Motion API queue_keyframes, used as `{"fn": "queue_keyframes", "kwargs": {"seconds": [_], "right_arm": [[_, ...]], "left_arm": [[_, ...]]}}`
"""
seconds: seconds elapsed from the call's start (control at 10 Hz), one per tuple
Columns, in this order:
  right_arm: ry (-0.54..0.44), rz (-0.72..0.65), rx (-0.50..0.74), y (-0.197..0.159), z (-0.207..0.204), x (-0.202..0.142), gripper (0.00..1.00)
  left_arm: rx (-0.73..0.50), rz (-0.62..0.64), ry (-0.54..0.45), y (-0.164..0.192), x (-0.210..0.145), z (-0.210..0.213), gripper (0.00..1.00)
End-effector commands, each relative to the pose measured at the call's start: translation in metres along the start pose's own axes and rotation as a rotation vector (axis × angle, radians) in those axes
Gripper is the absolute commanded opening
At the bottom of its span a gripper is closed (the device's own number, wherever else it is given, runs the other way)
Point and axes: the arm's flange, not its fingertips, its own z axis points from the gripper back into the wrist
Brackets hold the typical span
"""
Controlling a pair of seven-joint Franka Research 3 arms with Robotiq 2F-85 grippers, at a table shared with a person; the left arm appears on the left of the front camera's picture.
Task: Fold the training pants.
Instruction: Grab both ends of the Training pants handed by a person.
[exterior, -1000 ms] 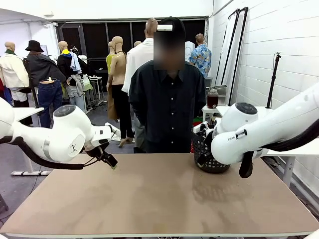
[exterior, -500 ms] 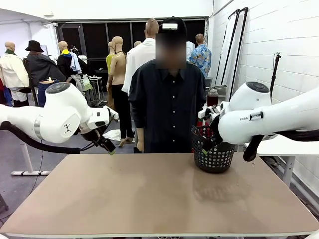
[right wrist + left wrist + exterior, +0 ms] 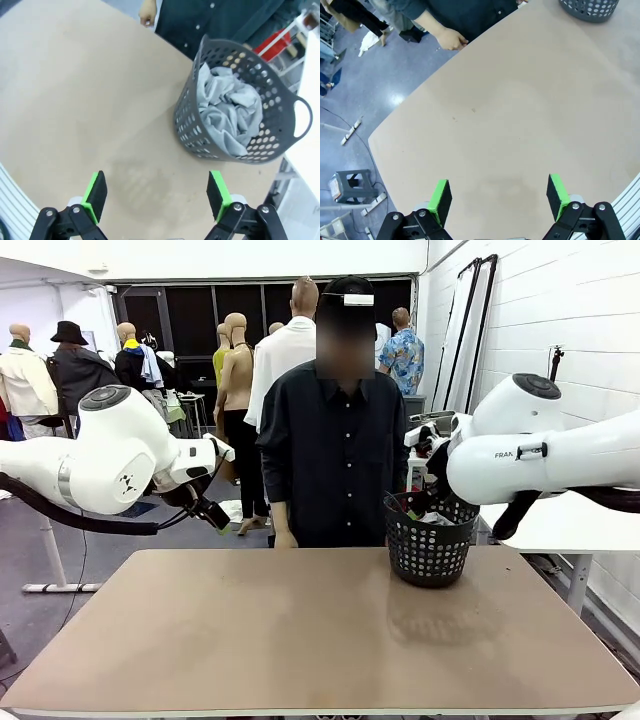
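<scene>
My left hand [image 3: 499,192] and right hand [image 3: 156,195] both hang released above the counter [image 3: 300,640]; training pants [image 3: 227,112] sit crumpled in the basket [image 3: 187,125], far right.

Front view: fixed, low at the near edge of the table [image 3: 300,640], facing across it to the person [image 3: 335,460] on the far side

Left wrist view: from behind the left gripper [image 3: 497,192], high over the table, looking steeply down; basket [image 3: 590,7] far ahead of the gripper, at the frame's corner

Right wrist view: from behind the right gripper [image 3: 156,194], looking down, nearer; basket just ahead, off to one side

All three share the table, basket and person
</scene>
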Motion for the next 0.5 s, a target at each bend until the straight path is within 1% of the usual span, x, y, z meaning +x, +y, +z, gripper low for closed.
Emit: {"fn": "queue_keyframes", "kwargs": {"seconds": [0.0, 0.4], "right_arm": [[-0.010, 0.005, 0.002, 0.000, 0.003, 0.000, 1.00], [-0.051, -0.001, -0.014, -0.002, 0.017, 0.005, 1.00]], "left_arm": [[0.043, 0.006, 0.019, -0.003, 0.007, 0.010, 1.00], [0.063, 0.014, -0.021, -0.006, 0.006, 0.031, 1.00]]}}
